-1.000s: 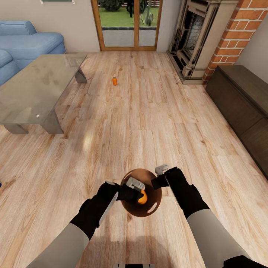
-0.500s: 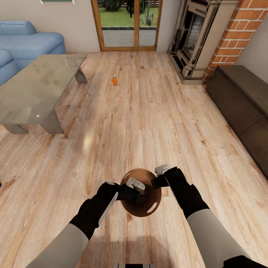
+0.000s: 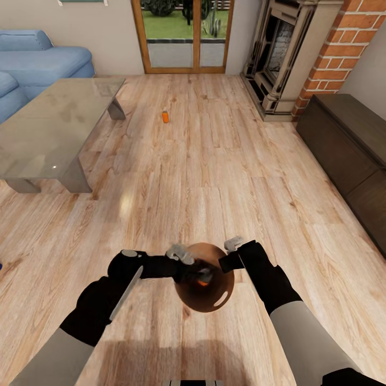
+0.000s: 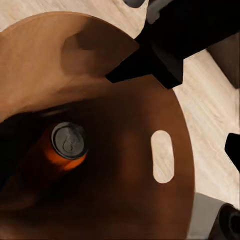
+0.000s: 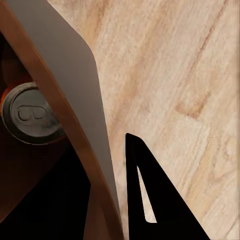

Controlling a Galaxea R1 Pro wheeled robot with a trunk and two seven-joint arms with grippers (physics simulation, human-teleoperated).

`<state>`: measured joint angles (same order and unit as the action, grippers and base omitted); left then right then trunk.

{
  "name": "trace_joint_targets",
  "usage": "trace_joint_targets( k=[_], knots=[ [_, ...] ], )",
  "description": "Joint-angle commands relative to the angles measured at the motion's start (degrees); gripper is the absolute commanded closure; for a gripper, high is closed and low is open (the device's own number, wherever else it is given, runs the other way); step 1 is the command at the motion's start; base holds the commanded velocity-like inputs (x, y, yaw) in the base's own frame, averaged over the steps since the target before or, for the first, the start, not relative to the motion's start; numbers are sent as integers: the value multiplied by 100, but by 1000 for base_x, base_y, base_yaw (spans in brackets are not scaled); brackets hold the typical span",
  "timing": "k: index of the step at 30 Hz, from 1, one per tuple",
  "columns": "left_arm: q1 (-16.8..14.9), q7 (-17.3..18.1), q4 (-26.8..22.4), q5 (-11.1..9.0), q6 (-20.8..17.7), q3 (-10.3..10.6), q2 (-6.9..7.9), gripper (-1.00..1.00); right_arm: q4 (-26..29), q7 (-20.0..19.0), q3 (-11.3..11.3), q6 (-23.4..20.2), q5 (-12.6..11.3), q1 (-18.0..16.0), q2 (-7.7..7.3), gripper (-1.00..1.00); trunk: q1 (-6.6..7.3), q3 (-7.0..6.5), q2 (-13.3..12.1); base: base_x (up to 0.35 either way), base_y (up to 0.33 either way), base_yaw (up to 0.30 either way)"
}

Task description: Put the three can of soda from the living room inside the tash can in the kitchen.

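Inside trash can (image 4: 115, 200), orange soda can (image 4: 67, 142)

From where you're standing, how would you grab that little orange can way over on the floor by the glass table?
Probably by the round middle of its body, reaching down from above or in from the side facing us. The orange can stands upright on the wood floor, apart from the glass table, so its sides look free all round.

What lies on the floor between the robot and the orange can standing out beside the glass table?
Nothing visible does. Bare plank floor runs from the bucket the robot carries to the orange can. The glass table stands off to the can's side, not on that line.
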<state>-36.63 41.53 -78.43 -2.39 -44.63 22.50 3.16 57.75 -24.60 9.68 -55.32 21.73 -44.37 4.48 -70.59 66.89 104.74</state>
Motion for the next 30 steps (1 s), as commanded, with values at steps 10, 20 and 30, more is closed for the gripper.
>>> trace_joint_targets(
  k=[10,20,30],
  knots=[
    [400,1437,169,40,486,-3223,792,-100,0,-19,-16,-31,-162,-1,-9,100,0,0,0,0,0,0],
    [723,-390,1251,384,2105,-4364,789,-100,11,-34,-71,-20,-178,7,-77,100,0,0,0,0,0,0],
    [745,-1366,3037,405,3953,-4411,756,-100,31,-154,-481,45,-230,39,-689,100,0,0,0,0,0,0]
  ],
)
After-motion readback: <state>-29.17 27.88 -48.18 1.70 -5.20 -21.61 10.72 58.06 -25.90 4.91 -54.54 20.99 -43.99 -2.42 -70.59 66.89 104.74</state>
